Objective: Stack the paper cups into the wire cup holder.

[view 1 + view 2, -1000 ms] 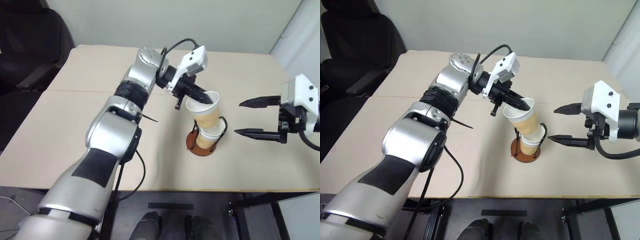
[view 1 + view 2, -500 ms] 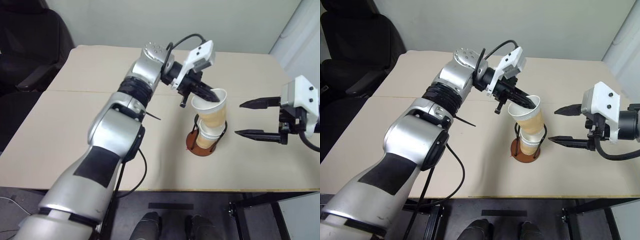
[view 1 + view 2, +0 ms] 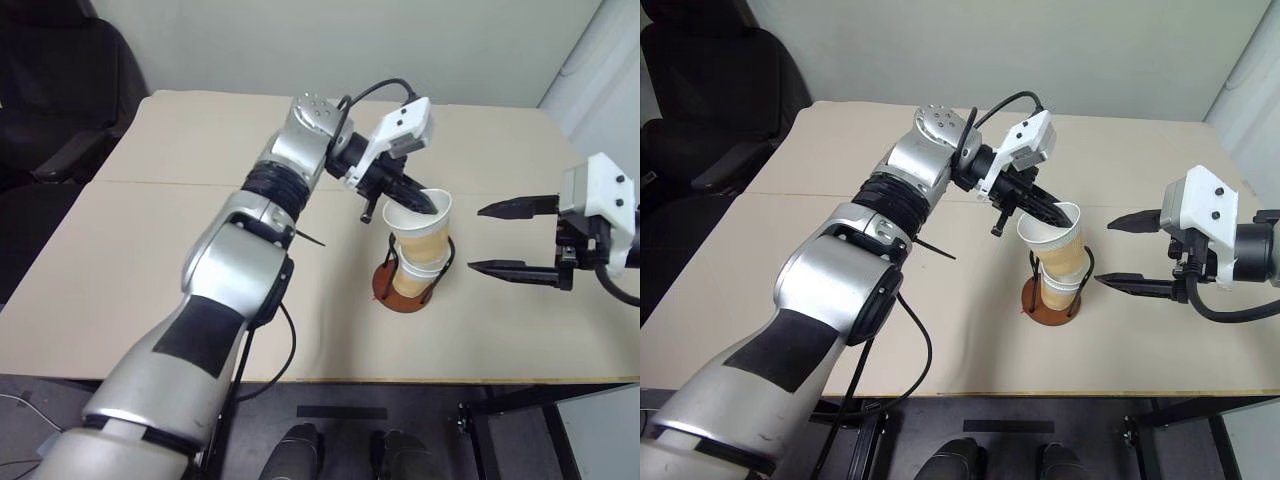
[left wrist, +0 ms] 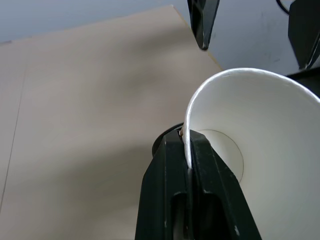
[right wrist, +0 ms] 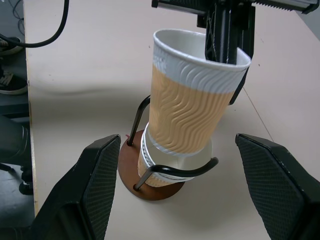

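The left hand (image 3: pixel 418 201) is clenched on the rim of a paper cup (image 3: pixel 421 228), one finger inside the cup and one outside. The cup tilts slightly and its lower part sits in the cups (image 5: pixel 175 162) already stacked in the wire holder (image 3: pixel 401 290), which stands on the beige surface (image 3: pixel 150 250). The right hand (image 3: pixel 505 237) hangs just beside the holder with its fingers (image 5: pixel 97 175) spread wide apart, grasping nothing. A black chair (image 3: pixel 710 90) stands beyond the surface's far left corner.
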You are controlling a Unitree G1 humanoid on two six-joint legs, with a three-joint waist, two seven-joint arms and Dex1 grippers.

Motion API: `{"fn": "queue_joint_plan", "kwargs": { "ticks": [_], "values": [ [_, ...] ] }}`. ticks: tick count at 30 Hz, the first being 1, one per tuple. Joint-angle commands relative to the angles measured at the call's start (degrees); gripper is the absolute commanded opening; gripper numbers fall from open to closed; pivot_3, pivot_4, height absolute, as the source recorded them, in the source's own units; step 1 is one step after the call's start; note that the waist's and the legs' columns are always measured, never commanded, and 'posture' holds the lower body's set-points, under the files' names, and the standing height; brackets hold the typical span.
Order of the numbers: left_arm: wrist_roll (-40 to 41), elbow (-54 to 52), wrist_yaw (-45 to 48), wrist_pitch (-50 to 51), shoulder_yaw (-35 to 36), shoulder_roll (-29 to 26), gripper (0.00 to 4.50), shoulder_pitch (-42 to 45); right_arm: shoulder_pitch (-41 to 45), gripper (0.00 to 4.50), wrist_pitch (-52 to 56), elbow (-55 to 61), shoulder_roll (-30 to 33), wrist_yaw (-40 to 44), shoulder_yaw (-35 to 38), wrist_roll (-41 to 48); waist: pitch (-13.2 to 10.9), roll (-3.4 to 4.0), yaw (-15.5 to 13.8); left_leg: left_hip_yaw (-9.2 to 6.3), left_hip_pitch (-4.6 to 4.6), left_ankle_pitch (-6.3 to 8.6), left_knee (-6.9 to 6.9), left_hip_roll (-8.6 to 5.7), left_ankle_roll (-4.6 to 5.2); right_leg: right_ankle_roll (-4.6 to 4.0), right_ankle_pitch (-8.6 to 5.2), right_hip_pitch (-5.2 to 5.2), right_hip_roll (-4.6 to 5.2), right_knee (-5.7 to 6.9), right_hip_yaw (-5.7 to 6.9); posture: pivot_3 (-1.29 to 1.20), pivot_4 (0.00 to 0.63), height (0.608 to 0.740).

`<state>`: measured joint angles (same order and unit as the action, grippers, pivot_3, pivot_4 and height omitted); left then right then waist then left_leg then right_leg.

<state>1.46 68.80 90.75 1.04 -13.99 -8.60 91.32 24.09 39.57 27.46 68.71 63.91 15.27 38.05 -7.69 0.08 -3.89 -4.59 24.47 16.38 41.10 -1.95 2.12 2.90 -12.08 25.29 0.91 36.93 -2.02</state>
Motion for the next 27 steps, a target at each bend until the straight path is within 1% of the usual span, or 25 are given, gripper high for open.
{"fn": "queue_joint_plan", "kwargs": {
  "ticks": [1,5,6,8,15,22,25,27],
  "values": [
    [-2.61,-0.6,1.02,-3.32,-0.87,0.1,0.02,-0.65,0.23,3.73,0.12,1.03,0.63,-0.64,2.75,0.72,0.0,0.0,0.0,0.01,-0.01,0.0,0.0,0.0,0.0,0.0,0.0,0.0,0.0,0.0,-0.01,0.0,0.15,0.74],
    [-5.11,-0.49,-0.4,-6.1,-1.71,0.19,0.02,-1.49,-0.12,3.73,0.25,1.06,0.62,-0.64,2.9,0.85,0.0,0.0,0.0,0.01,-0.01,0.01,0.02,0.0,0.02,0.01,0.0,0.0,0.0,0.01,-0.02,0.0,0.15,0.74],
    [-5.06,-0.4,-0.97,-6.28,-1.32,0.41,0.21,-1.48,-0.22,3.73,0.25,1.09,0.61,-0.63,2.95,0.87,0.0,0.0,0.0,0.02,-0.01,0.01,0.03,0.0,0.02,0.01,0.0,0.0,0.0,0.01,-0.02,0.0,0.15,0.74],
    [-4.81,-0.24,-2.25,-6.46,-0.48,0.82,0.67,-1.25,-0.44,3.73,0.22,1.09,0.59,-0.59,3.01,0.86,0.0,0.0,-0.01,0.02,0.0,0.02,0.03,0.0,0.04,0.01,0.0,0.0,0.0,0.01,-0.02,0.0,0.15,0.74],
    [-4.16,0.28,-5.52,-6.21,1.99,1.83,3.17,0.08,-1.15,3.73,-0.18,0.91,0.73,-0.27,3.26,0.63,0.0,0.0,-0.01,0.1,-0.02,0.04,0.03,0.0,0.06,0.03,0.0,0.0,0.02,0.01,-0.05,0.0,0.15,0.74],
    [-4.23,0.21,-5.96,-6.26,3.36,1.38,3.17,0.12,-0.76,3.73,-0.21,0.24,0.98,0.05,2.8,0.46,0.0,0.0,-0.01,0.11,-0.02,0.04,0.04,0.0,0.07,0.04,0.01,0.0,0.02,0.01,-0.06,0.0,0.15,0.74],
    [-3.41,-0.18,-6.19,-5.29,4.74,0.17,3.17,0.01,-0.37,3.73,-0.02,-0.18,0.97,0.03,2.3,0.45,0.0,0.0,0.01,0.13,-0.03,0.04,0.04,0.0,0.07,0.04,0.01,0.0,0.02,0.01,-0.07,0.0,0.15,0.74],
    [-2.24,-0.65,-5.57,-3.91,6.21,-1.66,3.17,-0.24,-0.22,3.73,0.38,-0.54,1.05,0.08,2.02,0.61,0.0,0.0,0.04,0.14,-0.05,0.04,0.03,0.0,0.07,0.04,0.01,0.0,0.02,0.02,-0.08,0.0,0.15,0.74]
  ]
}}
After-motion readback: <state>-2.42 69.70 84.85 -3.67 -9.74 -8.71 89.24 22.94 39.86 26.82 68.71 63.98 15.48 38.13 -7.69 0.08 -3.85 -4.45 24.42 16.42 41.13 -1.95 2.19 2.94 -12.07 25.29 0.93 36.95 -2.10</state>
